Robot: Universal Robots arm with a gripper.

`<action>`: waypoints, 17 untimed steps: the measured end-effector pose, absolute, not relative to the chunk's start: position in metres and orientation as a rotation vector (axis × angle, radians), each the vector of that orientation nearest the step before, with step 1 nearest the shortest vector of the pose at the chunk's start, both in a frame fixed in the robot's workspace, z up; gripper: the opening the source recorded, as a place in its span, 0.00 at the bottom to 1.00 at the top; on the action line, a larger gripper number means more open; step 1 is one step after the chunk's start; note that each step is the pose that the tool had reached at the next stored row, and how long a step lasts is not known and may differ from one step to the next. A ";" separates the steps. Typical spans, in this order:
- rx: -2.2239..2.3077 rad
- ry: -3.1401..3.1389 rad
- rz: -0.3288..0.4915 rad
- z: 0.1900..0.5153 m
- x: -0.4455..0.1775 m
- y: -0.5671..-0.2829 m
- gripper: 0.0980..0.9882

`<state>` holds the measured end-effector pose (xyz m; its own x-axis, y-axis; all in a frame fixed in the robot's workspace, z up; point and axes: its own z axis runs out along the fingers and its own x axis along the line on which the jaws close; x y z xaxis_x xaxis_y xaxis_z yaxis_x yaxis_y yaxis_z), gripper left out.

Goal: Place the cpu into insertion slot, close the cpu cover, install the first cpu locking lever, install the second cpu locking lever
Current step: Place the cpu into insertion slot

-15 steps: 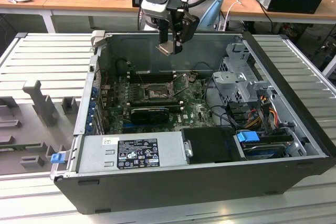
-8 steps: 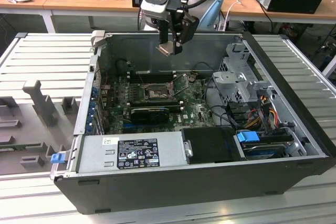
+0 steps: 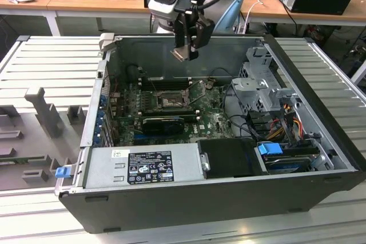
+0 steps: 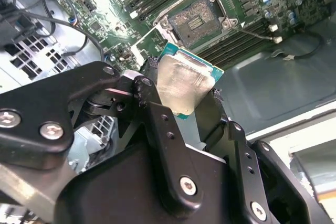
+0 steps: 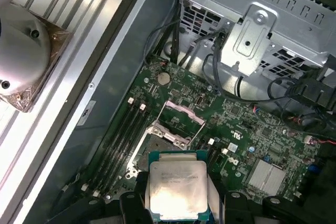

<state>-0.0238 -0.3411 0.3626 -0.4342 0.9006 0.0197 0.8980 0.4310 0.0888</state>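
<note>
Silvery square cpu [image 5: 176, 187] sits pinched in the black claw [image 3: 189, 48] above the square black insertion slot [image 4: 197, 16]; best lowered flat, corners matching.

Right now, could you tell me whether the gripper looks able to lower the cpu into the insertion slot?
Probably yes: the gripper, shut on the cpu, hangs above the insertion slot, the cpu cover looks swung back, and nothing blocks it.

Ribbed silver worktop [image 3: 51, 61] right across the scene, and sitting on it is the open computer case [image 3: 200, 198] (lying on its side, insides up). Grey fixture blocks [image 3: 48, 115] rest at the exterior view's left.
</note>
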 end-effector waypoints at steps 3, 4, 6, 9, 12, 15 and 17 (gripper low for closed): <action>1.726 2.582 0.132 0.362 -0.024 -0.341 0.48; 1.752 2.564 0.131 0.362 -0.024 -0.341 0.48; 1.789 2.536 0.130 0.361 -0.024 -0.341 0.48; 1.847 2.492 0.129 0.361 -0.024 -0.341 0.48; 1.908 2.443 0.127 0.361 -0.024 -0.341 0.48; 1.957 2.405 0.121 0.354 -0.024 -0.341 0.48; 1.969 2.394 0.119 0.351 -0.024 -0.341 0.48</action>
<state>-0.0240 -0.3411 0.3510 -0.1939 0.9808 0.0183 0.9778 0.1918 0.0840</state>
